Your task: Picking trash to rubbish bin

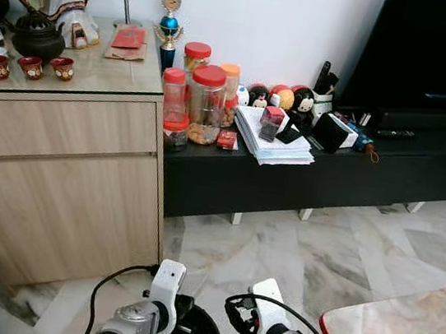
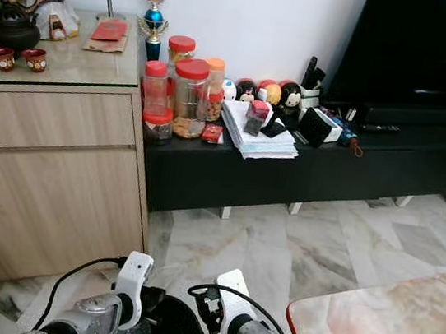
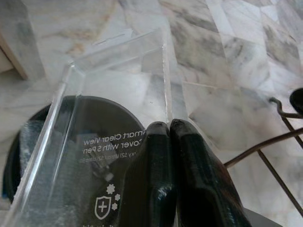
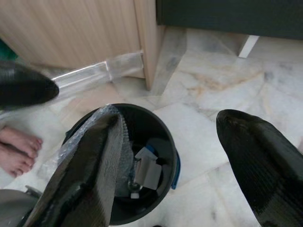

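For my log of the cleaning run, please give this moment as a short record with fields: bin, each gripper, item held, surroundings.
bin: black rubbish bin on the marble floor, below both grippers, some trash already inside
left gripper: fingers shut on the edge of a clear plastic package, held above the bin
right gripper: open over the bin, holding nothing
item held: transparent phone-cover packaging with printed text
surroundings: wooden cabinet, black TV console with red-lidded jars; a person's bare feet nearby

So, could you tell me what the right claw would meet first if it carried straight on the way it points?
Most likely the marble floor beyond the black rubbish bin: the open right claw points at a slant past its mouth, where scraps already lie. Depth is hard to judge.
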### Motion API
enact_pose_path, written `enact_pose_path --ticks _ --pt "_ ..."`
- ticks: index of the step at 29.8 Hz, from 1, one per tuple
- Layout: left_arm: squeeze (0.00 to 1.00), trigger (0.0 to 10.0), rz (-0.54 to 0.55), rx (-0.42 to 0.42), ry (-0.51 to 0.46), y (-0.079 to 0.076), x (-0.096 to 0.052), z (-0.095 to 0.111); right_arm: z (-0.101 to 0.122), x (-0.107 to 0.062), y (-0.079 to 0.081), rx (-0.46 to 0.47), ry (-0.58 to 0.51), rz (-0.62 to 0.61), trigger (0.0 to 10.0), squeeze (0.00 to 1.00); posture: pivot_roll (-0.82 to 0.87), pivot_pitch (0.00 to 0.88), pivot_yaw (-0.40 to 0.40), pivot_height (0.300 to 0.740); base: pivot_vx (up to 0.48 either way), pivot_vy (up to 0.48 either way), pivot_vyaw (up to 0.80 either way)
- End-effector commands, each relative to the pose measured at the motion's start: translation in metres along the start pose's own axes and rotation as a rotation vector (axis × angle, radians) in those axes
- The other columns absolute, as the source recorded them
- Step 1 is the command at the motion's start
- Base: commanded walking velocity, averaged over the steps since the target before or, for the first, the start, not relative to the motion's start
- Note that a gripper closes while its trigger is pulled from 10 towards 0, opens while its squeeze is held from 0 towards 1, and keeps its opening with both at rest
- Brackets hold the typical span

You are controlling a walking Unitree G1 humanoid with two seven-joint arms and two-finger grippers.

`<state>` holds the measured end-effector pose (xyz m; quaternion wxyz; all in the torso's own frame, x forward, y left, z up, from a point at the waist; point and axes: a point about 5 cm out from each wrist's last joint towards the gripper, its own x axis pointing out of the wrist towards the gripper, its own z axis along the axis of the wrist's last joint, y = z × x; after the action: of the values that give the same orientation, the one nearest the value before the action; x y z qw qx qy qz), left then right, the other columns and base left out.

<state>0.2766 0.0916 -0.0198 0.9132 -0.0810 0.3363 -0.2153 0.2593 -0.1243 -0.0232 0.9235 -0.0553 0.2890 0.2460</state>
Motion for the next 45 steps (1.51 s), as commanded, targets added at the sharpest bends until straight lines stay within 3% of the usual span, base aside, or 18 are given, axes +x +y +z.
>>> enact_pose_path --ticks 1,2,3,4,5,22,25,26,30,35,36,39,45 --pt "0.11 10.0 -0.014 -0.009 0.009 -0.001 0.000 0.000 0.002 -0.001 -0.003 -0.001 -0.004 -0.008 10.0 0.00 0.11 0.034 -0.057 0.740 0.000 0.000 0.00" --pt "0.11 10.0 -0.016 -0.009 0.010 -0.001 0.000 0.000 0.002 -0.001 -0.003 -0.002 -0.004 -0.008 10.0 0.00 0.11 0.034 -0.057 0.740 0.000 0.000 0.00" --pt "0.80 10.0 -0.018 -0.010 0.010 -0.001 0.000 0.000 0.002 -0.001 -0.003 -0.002 -0.004 -0.009 10.0 0.00 0.11 0.034 -0.057 0.740 0.000 0.000 0.00" --pt "0.80 10.0 -0.019 -0.011 0.009 -0.001 0.000 0.000 0.002 -0.001 -0.003 -0.001 -0.005 -0.008 10.0 0.00 0.11 0.034 -0.057 0.740 0.000 0.000 0.00" --pt "1.00 10.0 -0.019 -0.012 0.009 -0.001 0.000 0.000 0.002 -0.001 -0.003 -0.001 -0.005 -0.009 10.0 0.00 0.11 0.034 -0.057 0.740 0.000 0.000 0.00" --pt "1.00 10.0 -0.007 -0.024 -0.004 0.004 -0.001 0.002 0.001 -0.003 -0.004 0.003 0.004 -0.017 10.0 0.00 0.11 0.034 -0.057 0.740 0.000 0.000 0.00" --pt "1.00 10.0 0.022 0.017 -0.011 0.009 -0.003 0.005 0.001 -0.003 -0.005 0.008 -0.002 -0.025 10.0 0.00 0.11 0.034 -0.057 0.740 0.000 0.000 0.00" --pt "0.00 10.0 0.069 0.062 -0.027 0.018 -0.005 0.010 0.000 -0.003 -0.005 0.022 -0.007 -0.034 10.0 0.00 0.11 0.034 -0.057 0.740 0.000 0.000 0.00" --pt "0.00 10.0 0.119 0.114 -0.046 0.029 -0.010 0.014 -0.007 -0.003 -0.004 0.033 0.017 -0.043 10.0 0.00 0.11 0.034 -0.057 0.740 0.000 0.000 0.00" --pt "0.00 10.0 0.220 0.265 -0.026 0.049 -0.021 0.008 -0.027 -0.006 -0.002 0.057 0.092 -0.081 10.0 0.00 0.11 0.034 -0.057 0.740 0.000 0.000 0.00" --pt "0.00 10.0 0.220 0.265 -0.026 0.049 -0.021 0.008 -0.027 -0.006 -0.002 0.057 0.092 -0.081 10.0 0.00 0.11 0.034 -0.057 0.740 0.000 0.000 0.00" --pt "0.00 10.0 0.396 0.250 -0.014 0.078 -0.040 -0.007 -0.043 -0.011 -0.001 0.099 0.132 -0.104 10.0 0.00 0.13 0.040 -0.049 0.740 0.000 0.000 0.00" --pt "0.00 10.0 0.536 0.227 0.063 0.101 -0.061 -0.036 -0.061 -0.019 -0.003 0.128 0.197 -0.157 10.0 0.00 0.14 0.037 -0.045 0.740 0.000 0.000 0.00"
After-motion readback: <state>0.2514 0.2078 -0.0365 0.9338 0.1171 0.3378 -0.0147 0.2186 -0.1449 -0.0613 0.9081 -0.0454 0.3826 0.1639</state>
